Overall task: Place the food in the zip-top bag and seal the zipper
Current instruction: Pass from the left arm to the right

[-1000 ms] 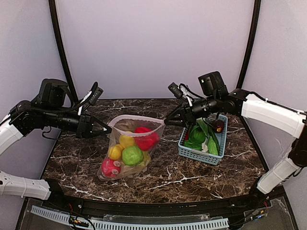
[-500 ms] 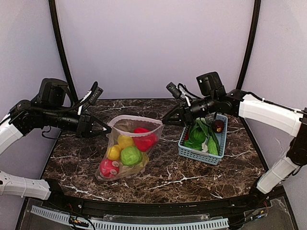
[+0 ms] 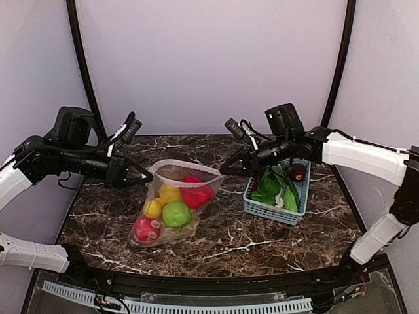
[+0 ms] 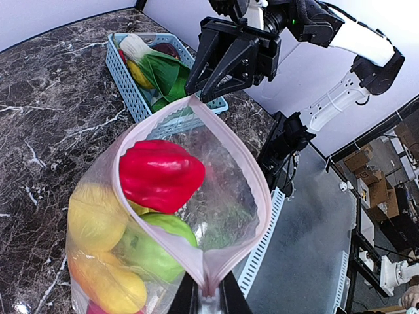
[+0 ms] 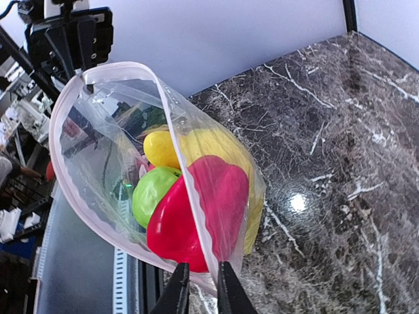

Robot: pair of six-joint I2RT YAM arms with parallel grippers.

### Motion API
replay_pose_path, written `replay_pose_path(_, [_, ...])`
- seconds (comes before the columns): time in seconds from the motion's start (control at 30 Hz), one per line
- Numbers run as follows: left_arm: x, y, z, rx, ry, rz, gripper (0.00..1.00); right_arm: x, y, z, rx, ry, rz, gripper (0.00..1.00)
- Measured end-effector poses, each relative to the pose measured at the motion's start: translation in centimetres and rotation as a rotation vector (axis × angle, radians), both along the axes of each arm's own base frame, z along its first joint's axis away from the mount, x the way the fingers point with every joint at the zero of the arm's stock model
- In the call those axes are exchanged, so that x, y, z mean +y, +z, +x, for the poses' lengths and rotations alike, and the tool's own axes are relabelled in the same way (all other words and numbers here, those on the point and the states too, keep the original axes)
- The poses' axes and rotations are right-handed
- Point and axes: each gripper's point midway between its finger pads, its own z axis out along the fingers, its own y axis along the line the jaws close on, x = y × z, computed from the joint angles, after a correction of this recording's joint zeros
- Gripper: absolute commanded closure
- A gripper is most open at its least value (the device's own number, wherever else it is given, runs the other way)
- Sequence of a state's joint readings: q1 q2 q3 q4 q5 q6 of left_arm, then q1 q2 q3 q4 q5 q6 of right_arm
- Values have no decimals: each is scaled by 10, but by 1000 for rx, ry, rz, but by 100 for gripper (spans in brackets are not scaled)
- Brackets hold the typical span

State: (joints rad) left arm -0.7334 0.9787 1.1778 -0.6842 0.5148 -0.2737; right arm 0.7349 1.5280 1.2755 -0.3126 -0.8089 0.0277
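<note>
The clear zip-top bag (image 3: 171,208) hangs between both grippers, its bottom resting on the table. Its mouth is held open as a loop, and the pinkish zipper (image 4: 258,190) rims it. Inside are a red fruit (image 3: 196,190), a green apple (image 3: 176,214), a yellow lemon (image 3: 170,193) and other yellow and red pieces. My left gripper (image 3: 147,175) is shut on the mouth's left corner, which the left wrist view (image 4: 209,297) shows too. My right gripper (image 3: 224,171) is shut on the right corner, also seen in the right wrist view (image 5: 200,284).
A light-blue slotted basket (image 3: 262,209) stands right of the bag, under the right arm. It holds a green leafy vegetable (image 3: 270,183) and a dark red round fruit (image 3: 298,171). The marble table's front edge lies below the bag.
My right gripper has moved a little to the left with its corner of the bag. The bag's body has shifted slightly left. The left gripper has hardly moved.
</note>
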Motion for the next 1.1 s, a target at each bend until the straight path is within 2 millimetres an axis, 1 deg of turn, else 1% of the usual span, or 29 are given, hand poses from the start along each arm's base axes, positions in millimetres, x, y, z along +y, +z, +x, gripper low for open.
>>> replay_pose_path(0.03, [0, 0, 0, 0, 0, 0, 99, 1, -1, -1, 4, 0, 0, 99])
replay_pose_path(0.07, [0, 0, 0, 0, 0, 1, 99, 1, -1, -1, 6, 3, 1, 100])
replay_pose_path(0.33, [1, 2, -1, -2, -3, 9, 99, 5, 3, -1, 1, -9, 13, 100])
replay_pose_path(0.43, [1, 5, -1, -6, -9, 9, 99, 1, 11, -2, -17, -25, 20, 100])
replay_pose_path(0.57, [-2, 12, -2, -9, -32, 7, 99, -11, 36, -11, -65, -43, 48, 60])
replay_pose_path(0.67, [-4, 17, -1, -18, -40, 6, 99, -21, 51, -18, -122, -54, 73, 37])
replay_pose_path(0.7, [-3, 18, -1, -20, -42, 8, 99, -24, 50, -20, -121, -60, 72, 33])
replay_pose_path(0.77, [-3, 19, -2, -23, -45, 10, 99, -28, 40, -22, -130, -66, 60, 28])
replay_pose_path(0.93, [-3, 19, -3, -23, -49, 10, 99, -28, -11, -19, -50, -78, -31, 25])
replay_pose_path(1.03, [-3, 19, -4, -18, -54, 8, 99, -22, -27, -13, -23, -74, -47, 24])
replay_pose_path(1.1, [-4, 17, -5, -14, -59, 7, 99, -16, -31, -9, -18, -65, -33, 24])
